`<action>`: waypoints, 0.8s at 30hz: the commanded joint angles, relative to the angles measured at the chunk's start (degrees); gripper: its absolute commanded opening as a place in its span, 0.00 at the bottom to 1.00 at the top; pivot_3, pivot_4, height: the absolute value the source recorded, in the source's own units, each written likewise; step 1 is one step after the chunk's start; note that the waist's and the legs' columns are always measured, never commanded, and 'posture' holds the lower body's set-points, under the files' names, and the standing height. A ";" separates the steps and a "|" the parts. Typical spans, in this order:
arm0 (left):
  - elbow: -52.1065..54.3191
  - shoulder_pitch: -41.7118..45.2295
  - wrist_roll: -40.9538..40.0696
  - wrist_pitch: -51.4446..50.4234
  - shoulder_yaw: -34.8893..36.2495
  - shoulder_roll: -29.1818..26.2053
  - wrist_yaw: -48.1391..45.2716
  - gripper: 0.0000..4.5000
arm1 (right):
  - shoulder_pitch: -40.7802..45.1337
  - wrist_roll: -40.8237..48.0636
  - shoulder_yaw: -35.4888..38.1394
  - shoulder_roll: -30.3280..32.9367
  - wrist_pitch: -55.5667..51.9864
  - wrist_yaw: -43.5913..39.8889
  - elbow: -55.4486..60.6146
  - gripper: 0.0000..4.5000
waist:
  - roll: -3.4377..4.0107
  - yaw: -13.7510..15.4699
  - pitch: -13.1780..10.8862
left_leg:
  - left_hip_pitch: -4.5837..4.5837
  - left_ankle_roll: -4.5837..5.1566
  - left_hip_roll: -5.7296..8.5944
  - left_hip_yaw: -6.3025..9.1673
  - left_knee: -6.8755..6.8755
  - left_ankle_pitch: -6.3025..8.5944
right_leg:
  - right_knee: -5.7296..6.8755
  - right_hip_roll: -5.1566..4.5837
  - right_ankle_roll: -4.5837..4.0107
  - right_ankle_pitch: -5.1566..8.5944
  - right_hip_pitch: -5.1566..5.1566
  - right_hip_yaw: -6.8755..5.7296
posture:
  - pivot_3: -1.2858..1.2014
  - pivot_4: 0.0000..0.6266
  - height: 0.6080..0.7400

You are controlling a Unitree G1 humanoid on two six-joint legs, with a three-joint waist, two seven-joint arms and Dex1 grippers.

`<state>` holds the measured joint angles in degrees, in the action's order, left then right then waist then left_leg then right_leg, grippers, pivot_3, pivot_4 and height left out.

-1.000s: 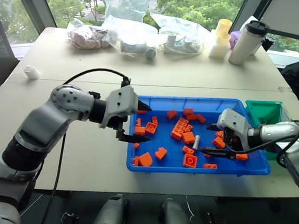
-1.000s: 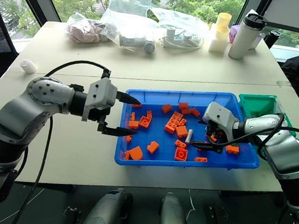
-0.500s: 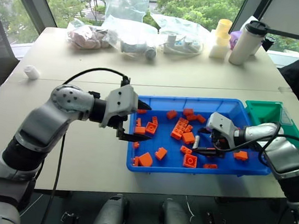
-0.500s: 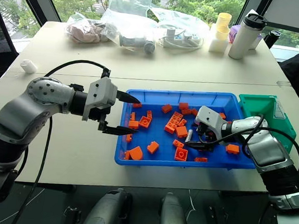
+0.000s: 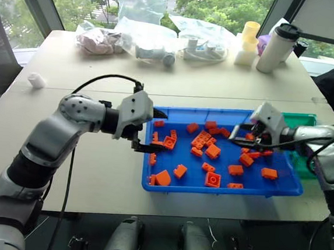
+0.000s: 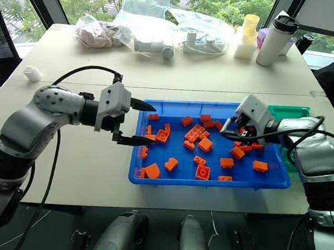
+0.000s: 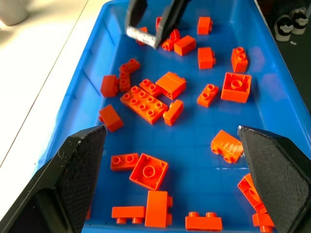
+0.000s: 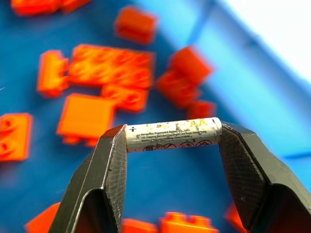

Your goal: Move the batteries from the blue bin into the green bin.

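My right gripper is shut on a silver-grey battery, clamped end to end between its two black fingertips. It hangs above the right half of the blue bin, over scattered orange bricks. The left wrist view also catches that battery in the right fingers. Just right of the blue bin stands the green bin, partly hidden behind my right arm. At the blue bin's left rim my left gripper hovers open, pointing across the bin, with nothing between its fingers.
Several orange bricks lie across the blue bin's floor. Along the table's far edge sit plastic bags, a white bottle with a black cap and yellow cups. A small white object rests at the left.
My right gripper closed on the battery near the bin's middle, lifted it and carried it back and right toward the green bin. The left gripper has stayed put.
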<state>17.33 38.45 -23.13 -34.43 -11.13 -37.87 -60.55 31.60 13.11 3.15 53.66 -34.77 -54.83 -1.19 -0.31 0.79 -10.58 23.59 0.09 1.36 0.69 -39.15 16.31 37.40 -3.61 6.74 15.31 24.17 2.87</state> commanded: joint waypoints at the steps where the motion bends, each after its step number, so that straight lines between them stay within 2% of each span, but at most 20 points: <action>1: -0.92 3.53 -4.65 -1.01 4.15 4.51 2.44 1.00 | -0.33 -1.79 10.42 3.06 -0.74 8.67 -5.30 0.49 | 0.00 0.12 0.00 | 0.00 0.00 0.01 -0.01 0.00 0.00 | -0.01 -0.01 0.00 0.00 0.00 0.00 | 0.52 0.24 1.00; 5: -3.60 5.51 -5.25 -0.96 3.98 8.35 3.41 1.00 | -5.85 -4.92 12.77 5.99 0.03 12.44 -7.98 0.49 | -0.02 -0.08 0.03 | 0.02 0.01 0.06 -0.01 0.00 0.00 | -0.08 -0.06 0.00 0.00 -0.06 -0.01 | 0.52 0.24 1.00; 11: -6.37 5.92 -3.12 0.91 2.81 8.87 3.09 1.00 | -9.23 -6.58 12.51 6.55 0.68 14.66 -9.48 0.49 | 0.09 -2.09 0.07 | -0.16 0.01 -0.06 -0.18 0.08 0.00 | 0.14 0.10 0.01 0.00 0.01 0.13 | 0.52 0.24 1.00; 12: -7.10 5.82 -2.09 1.58 2.25 8.55 2.90 1.00 | -8.95 -6.44 12.58 6.10 0.42 15.07 -10.08 0.66 | 0.09 -2.08 0.07 | -0.17 0.01 -0.08 -0.18 0.09 0.00 | 0.15 0.12 0.01 0.00 0.02 0.14 | 0.52 0.24 1.00; 13: -7.48 5.37 -1.44 2.11 1.85 8.28 2.69 1.00 | -8.77 -6.71 12.20 5.88 0.86 15.35 -10.63 0.72 | 0.11 -1.98 0.08 | -0.18 0.01 -0.08 -0.19 0.09 0.00 | 0.16 0.13 0.01 0.00 0.02 0.14 | 0.52 0.24 1.00; 16: -7.59 4.43 -0.69 2.71 1.54 7.70 2.50 1.00 | -8.38 -7.15 11.45 5.86 1.14 16.00 -11.41 0.99 | 0.10 -1.67 0.08 | -0.16 0.01 -0.06 -0.19 0.07 0.00 | 0.15 0.10 0.01 0.00 0.01 0.14 | 0.52 0.24 1.00; 24: -5.02 2.94 -2.00 1.16 3.01 5.81 2.67 1.00 | -5.72 -4.86 13.55 5.55 -1.15 16.78 -10.72 0.99 | 0.10 -1.46 0.08 | -0.15 0.00 -0.04 -0.19 0.05 0.00 | 0.15 0.04 0.01 0.00 0.00 0.14 | 0.52 0.24 1.00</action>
<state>9.61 41.03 -24.07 -33.16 -10.03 -31.33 -57.62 23.76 7.03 13.69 58.91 -35.65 -38.54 -13.20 -0.21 -0.67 -10.50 23.44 0.09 1.32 0.49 -39.10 16.30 37.55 -3.56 6.74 15.30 24.17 3.01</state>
